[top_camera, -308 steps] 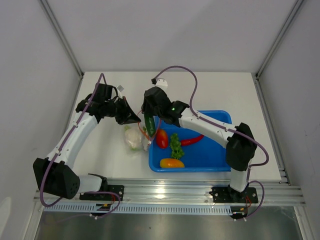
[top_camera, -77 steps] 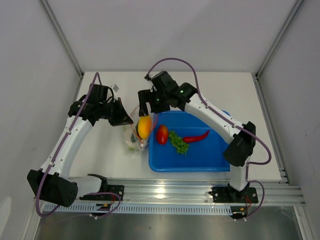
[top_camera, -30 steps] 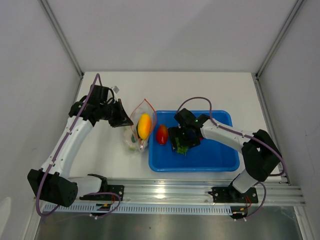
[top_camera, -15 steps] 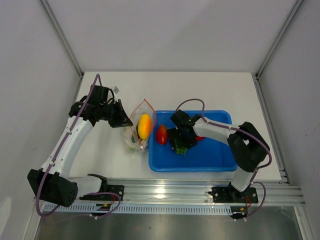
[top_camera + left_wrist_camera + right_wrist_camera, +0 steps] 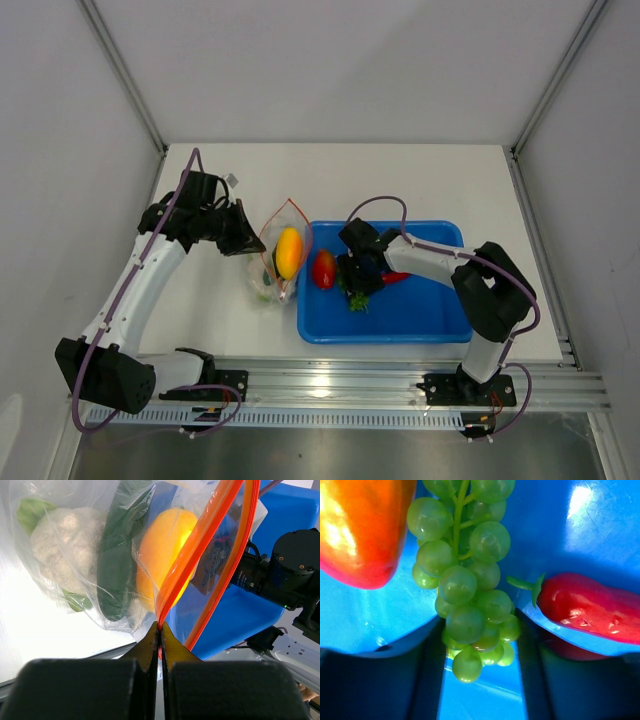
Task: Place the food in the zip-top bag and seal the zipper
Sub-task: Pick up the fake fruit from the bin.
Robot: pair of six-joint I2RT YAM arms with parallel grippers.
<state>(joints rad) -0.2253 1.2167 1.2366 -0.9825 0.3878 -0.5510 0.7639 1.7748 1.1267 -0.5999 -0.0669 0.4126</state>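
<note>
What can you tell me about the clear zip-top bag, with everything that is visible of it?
The zip-top bag is clear, crinkly plastic with an orange-red zipper along its mouth, which stands open. It lies on the white table, beside the left side of the blue tray. The left gripper is shut on the zipper, pinching one strip at the left side of the open mouth. Inside lie a white cauliflower, a dark green cucumber and a yellow squash, pressed against the plastic.

Squash (image 5: 288, 252), cucumber (image 5: 117, 565) and cauliflower (image 5: 65, 550) lie in the bag (image 5: 199, 545), left of the tray (image 5: 420, 320) holding tomato (image 5: 324, 268), grapes (image 5: 465, 595), chili (image 5: 590, 610)
</note>
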